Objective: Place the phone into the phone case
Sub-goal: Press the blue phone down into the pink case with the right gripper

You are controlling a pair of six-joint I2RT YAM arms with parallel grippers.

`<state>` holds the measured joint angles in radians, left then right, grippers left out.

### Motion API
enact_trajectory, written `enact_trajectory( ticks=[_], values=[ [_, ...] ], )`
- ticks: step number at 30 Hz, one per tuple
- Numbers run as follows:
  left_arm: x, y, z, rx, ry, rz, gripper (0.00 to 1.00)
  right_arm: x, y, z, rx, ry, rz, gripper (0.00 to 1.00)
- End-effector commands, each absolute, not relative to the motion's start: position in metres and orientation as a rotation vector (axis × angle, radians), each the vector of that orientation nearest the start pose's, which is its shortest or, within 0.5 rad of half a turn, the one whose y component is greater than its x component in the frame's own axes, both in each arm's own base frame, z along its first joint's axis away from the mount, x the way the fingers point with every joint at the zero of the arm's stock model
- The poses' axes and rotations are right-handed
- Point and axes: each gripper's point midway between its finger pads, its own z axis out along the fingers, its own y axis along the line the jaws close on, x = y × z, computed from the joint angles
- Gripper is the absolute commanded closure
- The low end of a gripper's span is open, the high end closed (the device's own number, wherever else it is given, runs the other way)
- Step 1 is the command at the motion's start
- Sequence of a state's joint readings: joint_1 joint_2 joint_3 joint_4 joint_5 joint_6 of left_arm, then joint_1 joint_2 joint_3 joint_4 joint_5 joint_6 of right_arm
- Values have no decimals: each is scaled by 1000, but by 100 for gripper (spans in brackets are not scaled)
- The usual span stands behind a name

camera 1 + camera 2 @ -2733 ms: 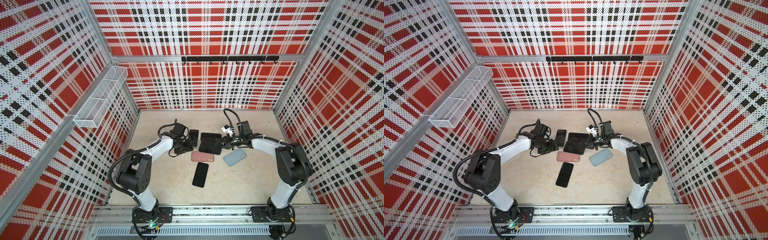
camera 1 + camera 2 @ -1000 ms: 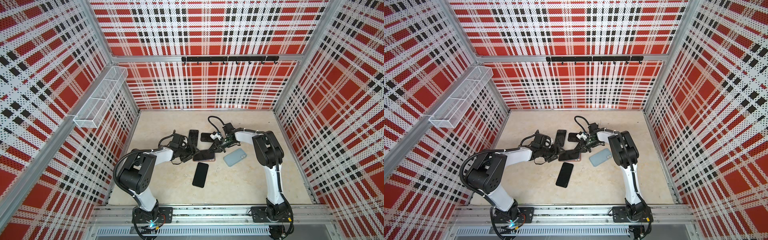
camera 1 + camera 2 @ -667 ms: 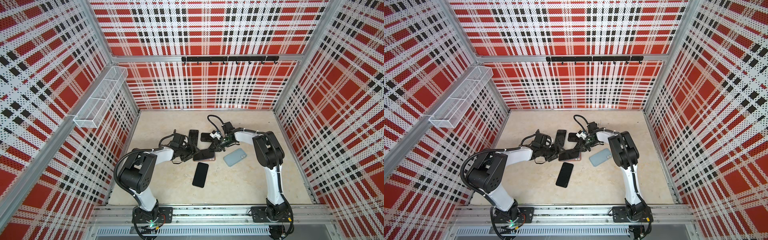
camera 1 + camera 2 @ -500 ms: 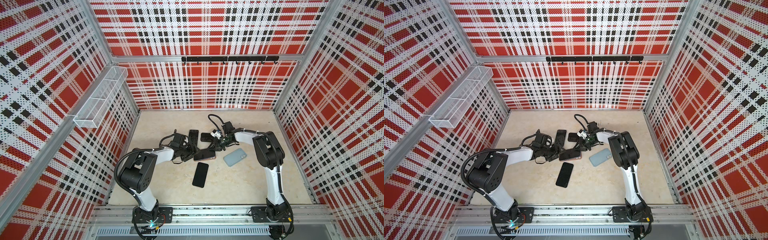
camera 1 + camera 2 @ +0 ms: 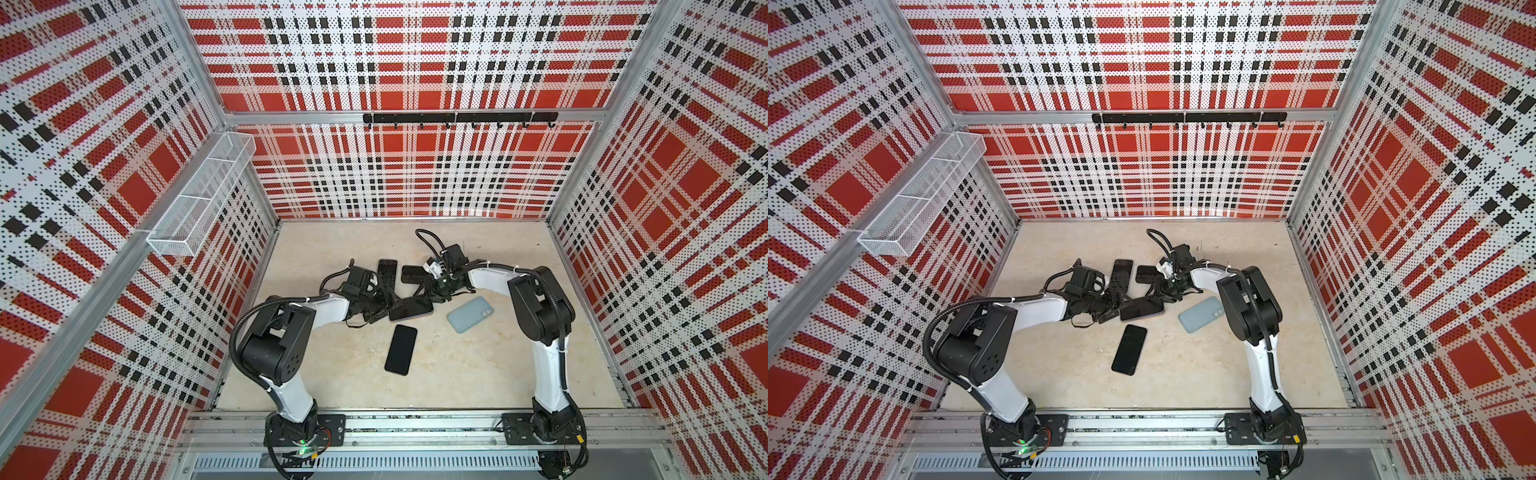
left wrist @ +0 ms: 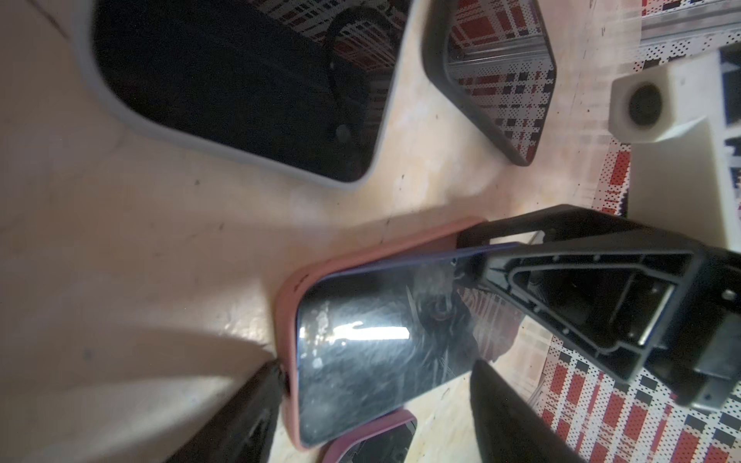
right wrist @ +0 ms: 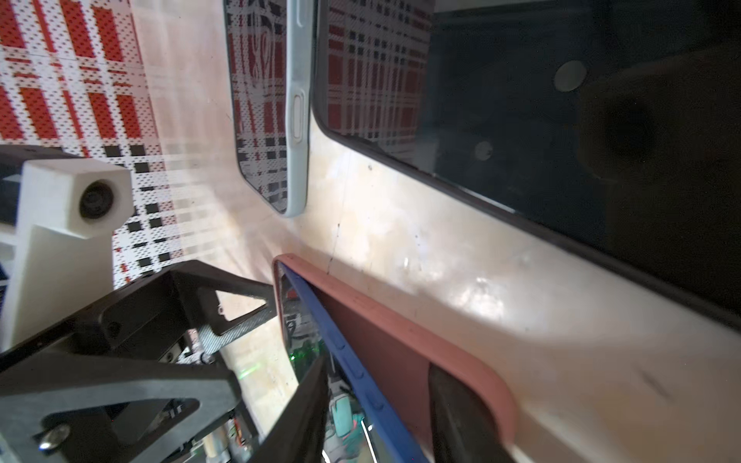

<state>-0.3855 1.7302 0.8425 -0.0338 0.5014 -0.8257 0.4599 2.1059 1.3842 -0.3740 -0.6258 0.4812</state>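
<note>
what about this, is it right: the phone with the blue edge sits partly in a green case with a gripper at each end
It is a pink case, not a green one; both wrist views show it. The phone with the blue edge sits partly in the pink case, with the left gripper and right gripper at its ends.

- The left arm (image 5: 328,305) stretches low; the left gripper (image 6: 377,366) clamps across the pink phone case (image 6: 286,320).
- The right arm (image 5: 490,277) bends inward; the right gripper (image 7: 379,366), jaws parted, sits at that case's opposite end.
</note>
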Motion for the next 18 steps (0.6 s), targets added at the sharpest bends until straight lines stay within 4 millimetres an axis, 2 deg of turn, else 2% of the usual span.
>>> enact_trajectory(
  ticks=[1,6,12,18],
  values=[
    [335,-234,41,-335,2673,-1117,25,394,291,51,-202,2723,948,54],
    [333,-234,42,-335,2671,-1120,25,392,289,61,-257,2689,865,47],
    [333,-233,43,-335,2666,-1119,25,391,279,71,-267,2658,767,46],
    [331,-231,44,-337,2665,-1117,25,382,268,60,-282,2685,700,49]
  ],
)
